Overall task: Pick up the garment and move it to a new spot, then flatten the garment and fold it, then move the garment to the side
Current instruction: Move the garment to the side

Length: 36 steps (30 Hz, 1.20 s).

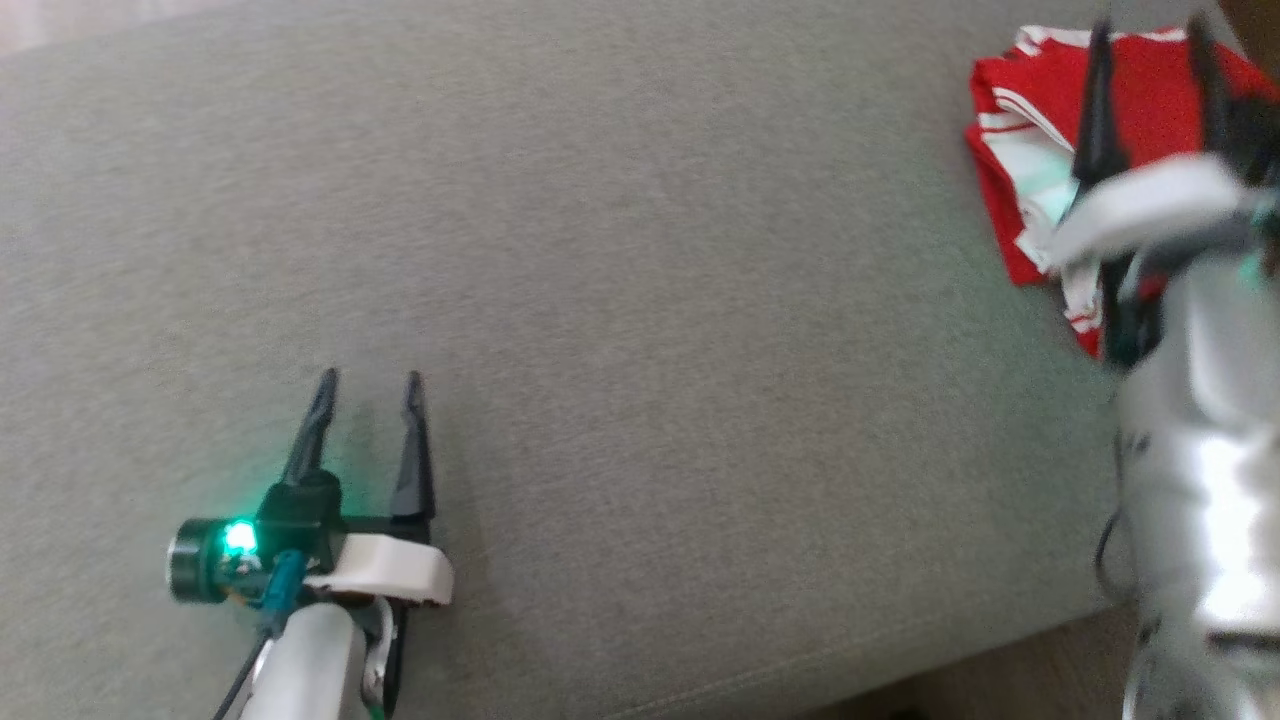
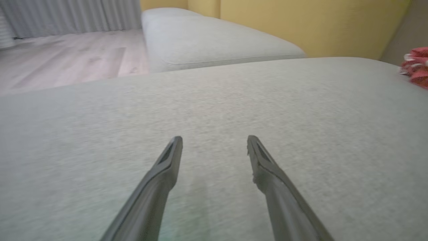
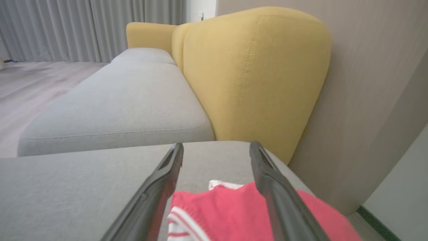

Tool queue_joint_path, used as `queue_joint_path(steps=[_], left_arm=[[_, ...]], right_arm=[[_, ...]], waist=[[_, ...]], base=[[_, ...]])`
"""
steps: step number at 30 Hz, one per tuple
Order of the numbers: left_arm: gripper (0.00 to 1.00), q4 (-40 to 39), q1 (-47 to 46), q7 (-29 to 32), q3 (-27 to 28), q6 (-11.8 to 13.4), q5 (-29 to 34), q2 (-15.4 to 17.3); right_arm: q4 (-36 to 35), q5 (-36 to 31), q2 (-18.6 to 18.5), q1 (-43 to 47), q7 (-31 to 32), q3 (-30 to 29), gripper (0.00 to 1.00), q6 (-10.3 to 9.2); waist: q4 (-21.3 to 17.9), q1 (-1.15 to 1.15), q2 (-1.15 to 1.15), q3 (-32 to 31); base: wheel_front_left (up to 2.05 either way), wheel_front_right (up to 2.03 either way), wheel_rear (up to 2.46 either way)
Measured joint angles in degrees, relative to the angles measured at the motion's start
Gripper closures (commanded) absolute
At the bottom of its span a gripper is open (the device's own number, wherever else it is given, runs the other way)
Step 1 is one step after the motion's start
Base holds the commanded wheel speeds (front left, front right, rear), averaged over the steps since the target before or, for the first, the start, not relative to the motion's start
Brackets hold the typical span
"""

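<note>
The garment [image 1: 1030, 150], a red jersey with white red-striped trim, lies folded in a bundle at the far right of the grey cushion [image 1: 640, 300]. My right gripper [image 1: 1150, 40] hovers over it, open, with nothing between its fingers. In the right wrist view the red garment [image 3: 230, 211] lies beneath the spread right gripper [image 3: 216, 147]. My left gripper [image 1: 370, 385] stands open at the lower left, low over bare cushion, far from the garment. In the left wrist view the left gripper [image 2: 214, 140] is empty and an edge of the garment [image 2: 416, 67] shows at the far right.
A yellow backrest [image 3: 254, 73] rises behind the cushion, close to the garment. A second grey seat cushion [image 3: 117, 103] lies beyond it. Wood floor [image 2: 60, 60] and grey curtains [image 3: 67, 30] lie past the sofa. The cushion's front edge [image 1: 900, 670] runs along the lower right.
</note>
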Motion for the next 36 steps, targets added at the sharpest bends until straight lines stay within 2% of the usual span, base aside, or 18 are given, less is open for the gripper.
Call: queue_joint_path(steps=[8,20,29,36], left_arm=[[0.00,-0.88,2.36,0.02,2.96,1.68,-1.20,-0.04],[0.00,-1.16,6.19,0.05,3.39,3.27,-3.54,-0.07],[0.00,-1.66,8.84,0.05,3.43,3.91,-3.98,-0.07],[0.00,-2.48,10.32,0.05,3.82,1.54,-6.28,-0.05]], right_arm=[[-8.00,6.56,1.24,15.57,0.00,5.82,0.00,0.00],[-12.43,15.25,1.79,27.18,0.00,11.89,0.00,0.00],[-15.29,18.12,1.90,31.49,0.00,14.52,0.00,0.00],[-16.33,19.54,1.93,32.81,0.00,16.25,0.00,0.00]], waist=[[6.79,-0.01,0.00,-2.88],[15.15,-0.01,0.00,-8.13],[17.11,-0.01,0.00,-12.60],[15.84,-0.01,0.00,-13.81]], base=[[0.00,0.00,0.00],[0.00,0.00,0.00],[0.00,0.00,0.00],[0.00,0.00,0.00]])
